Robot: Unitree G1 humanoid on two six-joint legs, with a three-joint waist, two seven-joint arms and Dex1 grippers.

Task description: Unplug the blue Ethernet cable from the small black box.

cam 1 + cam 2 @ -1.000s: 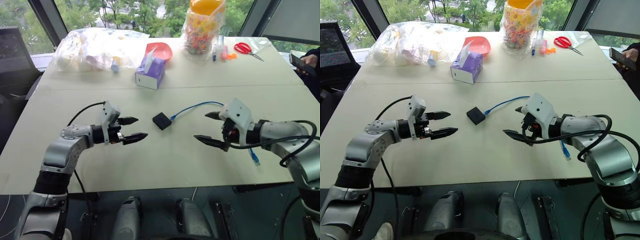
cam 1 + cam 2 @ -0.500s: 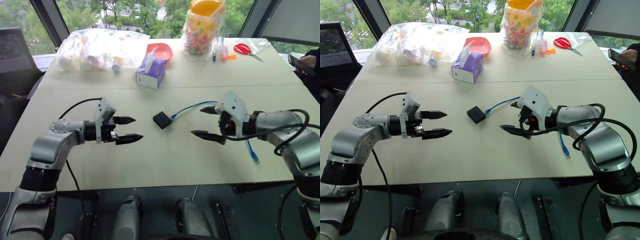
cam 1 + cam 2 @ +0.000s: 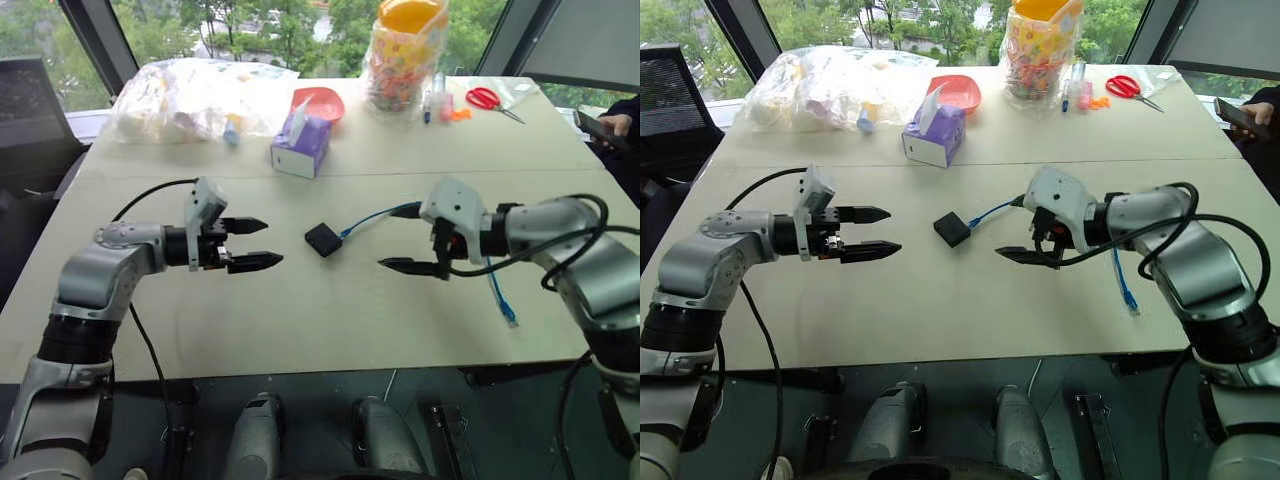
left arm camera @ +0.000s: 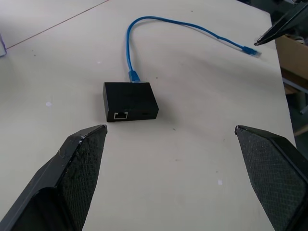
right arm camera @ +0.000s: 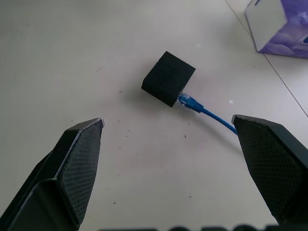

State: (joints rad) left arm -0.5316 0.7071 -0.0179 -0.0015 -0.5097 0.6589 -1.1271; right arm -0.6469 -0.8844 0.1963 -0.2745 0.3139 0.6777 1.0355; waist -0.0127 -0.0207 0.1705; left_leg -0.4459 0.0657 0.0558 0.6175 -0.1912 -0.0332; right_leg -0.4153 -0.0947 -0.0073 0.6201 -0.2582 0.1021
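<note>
I see the small black box (image 3: 323, 240) lying flat on the worktop (image 3: 330, 320), midway between my two arms. The blue Ethernet cable (image 3: 380, 217) is plugged into its side facing my right arm and curves off behind that arm; its free plug (image 3: 511, 320) lies on the worktop on my right. My left gripper (image 3: 252, 244) hovers left of the box, fingers spread wide and holding nothing. My right gripper (image 3: 405, 238) hangs just right of the box over the cable, also wide and empty. A purple tissue box (image 3: 301, 143) sits farther back
</note>
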